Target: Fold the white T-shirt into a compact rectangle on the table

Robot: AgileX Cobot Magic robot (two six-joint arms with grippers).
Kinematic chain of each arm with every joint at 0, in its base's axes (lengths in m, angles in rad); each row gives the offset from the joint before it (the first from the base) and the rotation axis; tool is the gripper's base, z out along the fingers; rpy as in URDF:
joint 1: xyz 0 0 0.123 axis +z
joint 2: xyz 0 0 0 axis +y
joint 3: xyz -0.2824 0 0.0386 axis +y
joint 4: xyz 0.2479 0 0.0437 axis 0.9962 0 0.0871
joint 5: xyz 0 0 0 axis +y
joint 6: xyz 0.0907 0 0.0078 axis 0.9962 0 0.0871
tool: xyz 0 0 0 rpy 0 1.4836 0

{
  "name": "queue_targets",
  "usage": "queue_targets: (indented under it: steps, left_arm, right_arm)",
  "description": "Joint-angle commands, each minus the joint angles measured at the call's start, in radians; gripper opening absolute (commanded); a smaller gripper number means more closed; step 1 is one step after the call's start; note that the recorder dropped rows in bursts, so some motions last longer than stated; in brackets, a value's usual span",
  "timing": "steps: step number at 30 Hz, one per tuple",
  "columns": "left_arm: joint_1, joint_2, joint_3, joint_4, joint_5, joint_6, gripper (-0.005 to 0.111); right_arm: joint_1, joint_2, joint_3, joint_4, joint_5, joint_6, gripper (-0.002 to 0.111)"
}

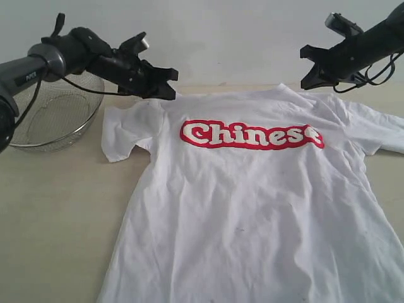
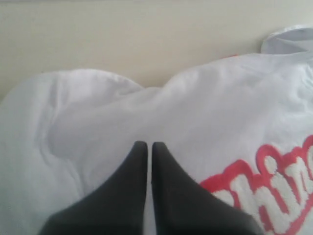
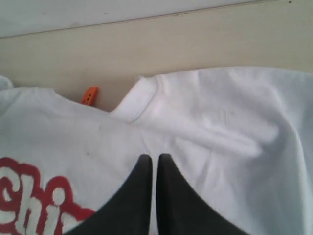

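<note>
The white T-shirt (image 1: 252,208) lies spread face up on the table (image 1: 57,214), its red band with white "Chinese" lettering (image 1: 251,134) across the chest. Both sleeves are laid out to the sides. My left gripper (image 1: 169,84) hangs shut above the shirt's left shoulder, holding nothing. In the left wrist view its black fingers (image 2: 149,146) stand together over white cloth (image 2: 98,112). My right gripper (image 1: 307,72) hovers shut above the right shoulder near the collar (image 3: 142,100), empty too, its tips (image 3: 154,157) together over the fabric (image 3: 234,127).
A wire-mesh metal bowl (image 1: 53,117) stands at the back left, under the left arm. A small orange object (image 3: 90,95) lies on the table behind the collar. A pale wall rises behind the table's far edge.
</note>
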Motion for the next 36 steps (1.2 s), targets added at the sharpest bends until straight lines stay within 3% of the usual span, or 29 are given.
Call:
queue_targets:
  steps: [1,5,11,16,21,25,30,36]
  left_arm:
    - [0.031,-0.054,0.018,0.011,0.085,-0.059,0.004]
    - [0.051,-0.099,0.067,0.027,0.157,-0.058,0.004]
    - [0.057,-0.186,0.194,0.071,0.151,-0.057,0.004]
    - [0.057,-0.242,0.308,0.080,0.128,-0.034,0.004]
    - [0.057,-0.317,0.499,0.076,0.032,-0.003,0.004]
    - [0.057,-0.390,0.656,0.002,-0.008,0.070,0.004]
    - [0.040,-0.472,0.790,-0.201,0.020,0.193,0.004]
    - [0.023,-0.618,0.949,-0.220,0.052,0.198,0.004]
  right_arm:
    - [-0.023,-0.052,0.004,0.005,0.094,-0.021,0.000]
    - [-0.033,-0.072,0.004,0.007,0.160,-0.019,0.000]
    - [-0.041,-0.141,0.081,-0.021,0.190,-0.021,0.000]
    - [-0.058,-0.222,0.244,-0.065,0.134,-0.051,0.000]
    - [-0.081,-0.323,0.461,-0.060,0.044,-0.112,0.000]
    - [-0.090,-0.414,0.626,-0.035,-0.032,-0.144,0.000]
    - [-0.088,-0.519,0.779,0.096,-0.045,-0.189,0.000]
    - [-0.088,-0.657,0.918,0.145,-0.005,-0.189,0.000]
